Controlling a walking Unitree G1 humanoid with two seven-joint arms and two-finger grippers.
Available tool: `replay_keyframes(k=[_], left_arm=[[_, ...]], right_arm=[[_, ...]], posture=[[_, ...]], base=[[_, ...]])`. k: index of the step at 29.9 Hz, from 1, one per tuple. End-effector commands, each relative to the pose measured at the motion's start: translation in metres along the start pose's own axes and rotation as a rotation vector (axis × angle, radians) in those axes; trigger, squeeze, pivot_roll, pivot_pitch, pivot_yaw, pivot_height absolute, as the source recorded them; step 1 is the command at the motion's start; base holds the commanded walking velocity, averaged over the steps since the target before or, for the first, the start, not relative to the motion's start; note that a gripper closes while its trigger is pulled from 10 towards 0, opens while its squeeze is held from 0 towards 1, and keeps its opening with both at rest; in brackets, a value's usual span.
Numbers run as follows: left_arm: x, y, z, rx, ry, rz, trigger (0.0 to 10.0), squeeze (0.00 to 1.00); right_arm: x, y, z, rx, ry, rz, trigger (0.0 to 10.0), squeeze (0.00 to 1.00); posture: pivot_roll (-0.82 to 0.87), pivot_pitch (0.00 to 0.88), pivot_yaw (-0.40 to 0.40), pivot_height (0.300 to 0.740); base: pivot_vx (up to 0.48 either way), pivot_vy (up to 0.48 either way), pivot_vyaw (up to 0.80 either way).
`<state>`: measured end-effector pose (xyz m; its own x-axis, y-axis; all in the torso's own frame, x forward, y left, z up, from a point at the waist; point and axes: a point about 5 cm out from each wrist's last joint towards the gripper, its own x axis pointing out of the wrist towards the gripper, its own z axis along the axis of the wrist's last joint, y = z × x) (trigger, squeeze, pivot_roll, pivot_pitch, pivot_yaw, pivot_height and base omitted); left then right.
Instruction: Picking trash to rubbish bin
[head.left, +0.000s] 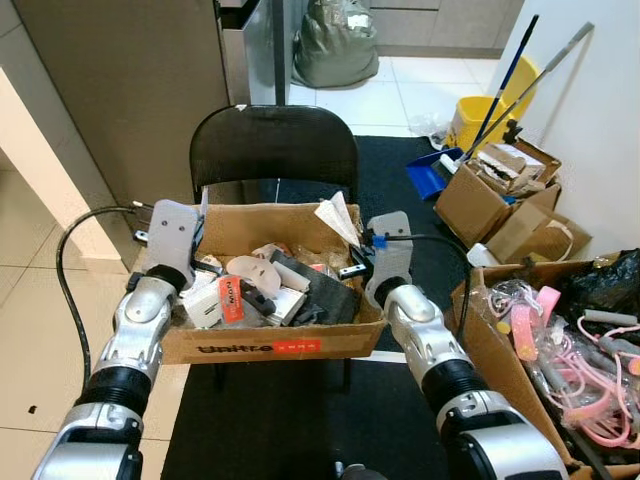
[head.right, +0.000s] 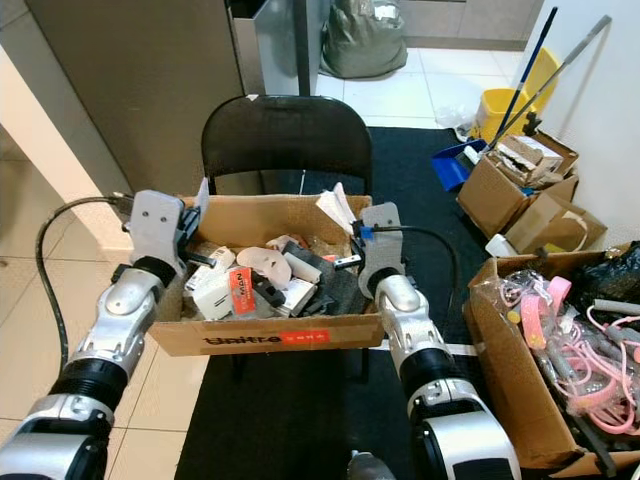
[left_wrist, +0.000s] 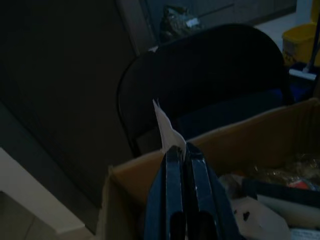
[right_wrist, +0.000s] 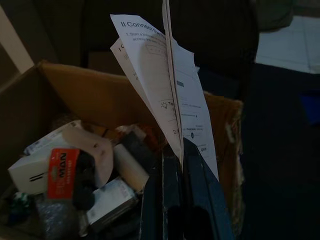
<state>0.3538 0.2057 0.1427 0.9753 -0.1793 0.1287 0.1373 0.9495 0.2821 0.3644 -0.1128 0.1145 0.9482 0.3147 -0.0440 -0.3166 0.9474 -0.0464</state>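
A cardboard box (head.left: 260, 345) full of mixed trash stands on the seat of a black chair (head.left: 275, 150). My right gripper (right_wrist: 175, 150) is over the box's right back corner, shut on a folded white printed leaflet (right_wrist: 160, 75) that stands up from its fingers; the same leaflet (head.left: 338, 218) sticks up above the box's rim. My left gripper (left_wrist: 182, 150) is at the box's left back corner, shut on a thin white paper scrap (left_wrist: 167, 127). Inside lie a white carton, a red-labelled pack (head.left: 230, 298), a dark block (head.left: 315, 285) and wrappers.
An open box of pink plastic items (head.left: 560, 360) stands close on the right. Further back right are cardboard boxes (head.left: 490, 195), a blue dustpan (head.left: 430, 170), a yellow bucket (head.left: 480, 120) with mop handles and a stuffed bag (head.left: 335, 45). A brown cabinet (head.left: 130, 90) rises on the left.
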Motion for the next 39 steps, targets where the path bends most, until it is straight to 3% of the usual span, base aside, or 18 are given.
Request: replay_keyframes(k=[1, 6, 12, 19, 25, 26, 27, 28, 29, 33, 39], left_arm=[[-0.002, 0.008, -0.002, 0.011, 0.013, 0.006, 10.0, 0.0], [0.003, 0.012, 0.004, -0.012, 0.002, -0.019, 10.0, 0.0], [0.002, 0.014, 0.004, -0.005, 0.001, -0.017, 10.0, 0.0], [-0.007, 0.023, -0.006, -0.018, 0.038, 0.044, 10.0, 0.0], [-0.008, 0.023, -0.006, -0.024, 0.036, 0.048, 10.0, 0.0], [-0.008, 0.023, -0.007, -0.034, 0.035, 0.045, 10.0, 0.0], [-0.008, 0.023, -0.007, -0.034, 0.035, 0.045, 10.0, 0.0], [-0.008, 0.022, -0.007, -0.038, 0.033, 0.045, 10.0, 0.24], [-0.008, 0.022, -0.006, -0.045, 0.031, 0.048, 10.0, 1.0], [-0.008, 0.022, -0.006, -0.048, 0.026, 0.06, 10.0, 1.0], [-0.002, 0.025, 0.0, -0.036, 0.008, 0.075, 10.0, 1.0]], right_arm=[[-0.001, -0.001, -0.003, -0.015, 0.013, 0.004, 10.0, 0.0], [0.001, -0.014, 0.004, -0.04, 0.014, -0.033, 10.0, 0.0], [-0.002, -0.016, 0.004, -0.026, 0.001, -0.025, 10.0, 0.0], [-0.005, 0.007, 0.001, 0.059, -0.029, 0.099, 10.0, 0.0], [-0.004, 0.015, 0.004, 0.107, -0.043, 0.125, 10.0, 0.0], [-0.004, 0.018, 0.003, 0.118, -0.04, 0.138, 10.0, 0.07], [-0.004, 0.018, 0.003, 0.118, -0.04, 0.138, 10.0, 0.07], [-0.005, 0.02, 0.002, 0.123, -0.036, 0.152, 10.0, 0.35], [-0.006, 0.023, -0.001, 0.12, -0.029, 0.169, 10.0, 1.0], [-0.009, 0.027, -0.004, 0.129, -0.024, 0.181, 10.0, 1.0], [-0.01, 0.021, -0.003, 0.142, -0.03, 0.154, 10.0, 1.0]], posture=[[0.04, 0.177, -0.002, 0.74], [0.03, 0.238, -0.007, 0.74], [0.03, 0.286, -0.018, 0.74], [0.03, 0.35, -0.036, 0.74], [0.02, 0.363, -0.042, 0.74], [0.02, 0.363, -0.042, 0.74], [0.02, 0.363, -0.042, 0.74], [0.02, 0.366, -0.044, 0.74], [0.02, 0.366, -0.044, 0.74], [0.02, 0.364, -0.041, 0.74], [0.02, 0.342, -0.035, 0.74]], base=[[0.0, 0.0, 0.0], [0.0, 0.0, 0.0], [0.0, 0.0, 0.0], [0.0, 0.0, 0.0], [0.0, 0.0, 0.0], [0.0, 0.0, 0.0], [0.0, 0.0, 0.0], [0.0, 0.0, 0.0], [0.0, 0.0, 0.0], [0.0, 0.0, 0.0], [0.0, 0.0, 0.0]])
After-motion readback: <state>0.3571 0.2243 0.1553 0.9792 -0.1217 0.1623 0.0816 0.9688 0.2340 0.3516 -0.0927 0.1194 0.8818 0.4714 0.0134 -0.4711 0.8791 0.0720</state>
